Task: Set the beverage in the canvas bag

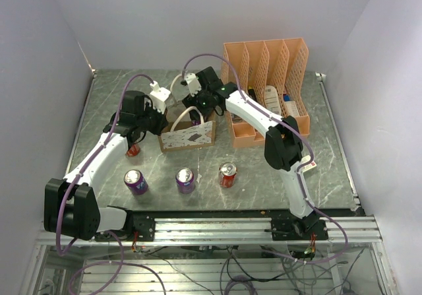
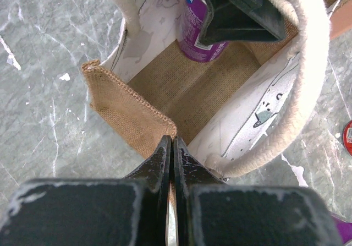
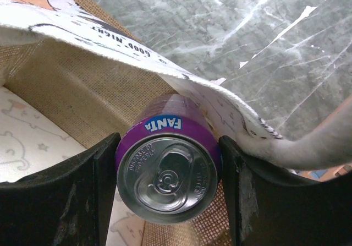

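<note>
The canvas bag (image 1: 189, 136) stands mid-table with its mouth open; its burlap floor (image 2: 192, 92) shows in the left wrist view. My left gripper (image 2: 173, 142) is shut on the brown edge at the bag's left end, holding it open. My right gripper (image 3: 168, 171) reaches down into the bag from the far side, shut on the beverage, a purple Fanta can (image 3: 168, 147). The can (image 2: 193, 34) hangs upright inside the bag against its far wall, its base close above the floor. A cream handle (image 2: 300, 86) loops around the right fingers (image 2: 236, 15).
An orange file organizer (image 1: 267, 64) stands just right of the bag, behind the right arm. Two purple cans (image 1: 136, 181) (image 1: 185, 179) and a red can (image 1: 228, 174) stand in a row near the front. Another red can (image 1: 134, 150) sits under the left arm.
</note>
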You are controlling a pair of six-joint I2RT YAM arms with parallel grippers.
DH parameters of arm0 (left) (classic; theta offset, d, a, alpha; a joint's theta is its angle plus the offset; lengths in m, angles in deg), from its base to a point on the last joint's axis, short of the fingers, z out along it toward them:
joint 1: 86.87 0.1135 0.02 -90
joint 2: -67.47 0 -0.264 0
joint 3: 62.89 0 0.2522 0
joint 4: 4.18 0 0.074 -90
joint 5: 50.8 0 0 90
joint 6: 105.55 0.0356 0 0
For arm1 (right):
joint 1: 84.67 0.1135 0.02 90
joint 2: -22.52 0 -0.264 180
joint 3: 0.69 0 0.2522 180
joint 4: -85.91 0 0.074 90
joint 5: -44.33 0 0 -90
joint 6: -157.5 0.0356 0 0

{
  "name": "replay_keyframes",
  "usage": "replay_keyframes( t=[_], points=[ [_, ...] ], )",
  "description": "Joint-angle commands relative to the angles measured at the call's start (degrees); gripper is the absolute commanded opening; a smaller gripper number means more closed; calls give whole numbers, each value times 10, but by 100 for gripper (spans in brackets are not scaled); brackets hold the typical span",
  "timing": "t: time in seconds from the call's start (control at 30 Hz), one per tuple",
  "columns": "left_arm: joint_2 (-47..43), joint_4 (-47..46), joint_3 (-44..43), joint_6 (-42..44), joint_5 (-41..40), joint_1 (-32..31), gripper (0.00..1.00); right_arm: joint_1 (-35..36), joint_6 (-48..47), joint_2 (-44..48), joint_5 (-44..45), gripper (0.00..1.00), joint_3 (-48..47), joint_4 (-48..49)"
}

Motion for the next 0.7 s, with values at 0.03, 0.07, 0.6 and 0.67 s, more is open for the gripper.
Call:
replay_keyframes(
  t=[0.03, 0.07, 0.6, 0.67],
  points=[
    [-1, 3, -14, -5, -7, 3, 7, -7, -14, -27, 7, 41, -23, -16],
    [0, 4, -16, -6, -6, 2, 7, -7, -15, -30, 7, 43, -25, -17],
    [-1, 3, -16, -9, -6, 2, 7, -7, -19, -24, 7, 65, -33, -17],
    [0, 4, -17, -10, -6, 2, 7, -7, -19, -21, 4, 68, -36, -18]
  ],
)
